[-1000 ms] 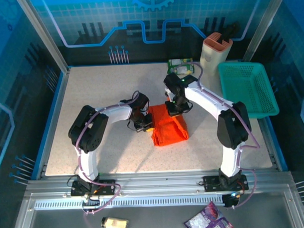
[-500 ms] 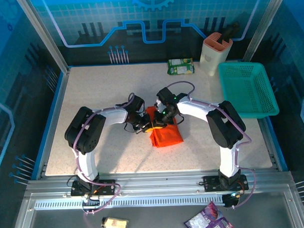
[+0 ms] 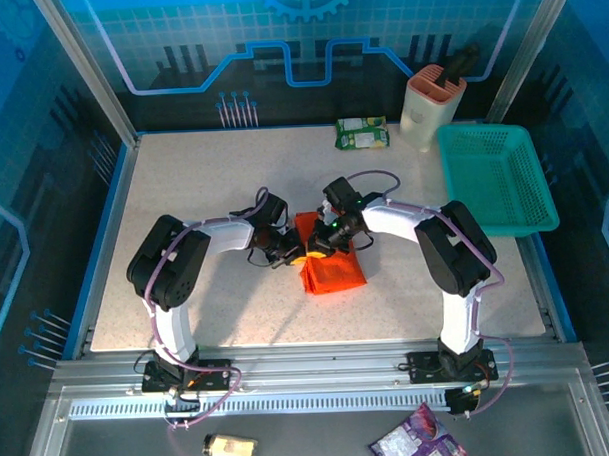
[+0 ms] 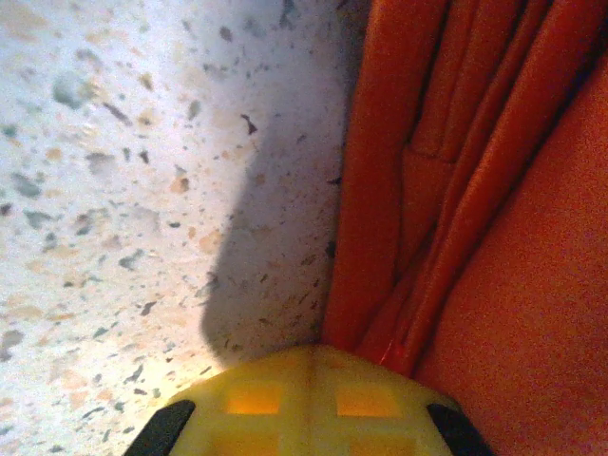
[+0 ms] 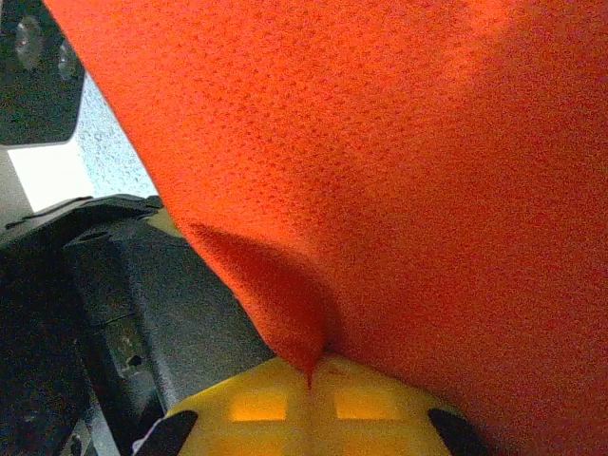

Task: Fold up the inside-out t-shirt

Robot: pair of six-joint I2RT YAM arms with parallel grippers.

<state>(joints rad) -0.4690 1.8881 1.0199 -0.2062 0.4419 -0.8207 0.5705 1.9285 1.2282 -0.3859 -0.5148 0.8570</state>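
Toward the left, the left gripper (image 3: pixel 288 255) sits low on the table (image 3: pixel 183 192), touching the left edge of the inside-out t-shirt (image 3: pixel 338 271). In its wrist view the yellow fingers (image 4: pixel 247 408) are drawn together. The stacked fold edges of the orange cloth run down to their tip, but I cannot tell whether a layer is caught between them.

The t-shirt lies near the middle of the table, between the two arms, as a compact rectangle of several layers.

Just right of the left gripper, over the middle of the bundle's left edge, the right gripper (image 3: pixel 321 244) is closed on the t-shirt. Its wrist view shows a small peak of cloth nipped where the fingers meet. The fabric spreads out above that peak, and the left gripper's dark body is close by.

The step in hand looks like a late fold, or a tidying of this left edge, with most of the folding done. To do it well, each gripper should have every layer of the edge, not the top one alone, or the stack may peel apart when carried over. The two grippers stand very near each other. They should travel together, at one height and pace, so that they neither knock one another nor twist the cloth. The edge should land flush with the opposite edge, and the grippers should release only once the cloth rests flat.
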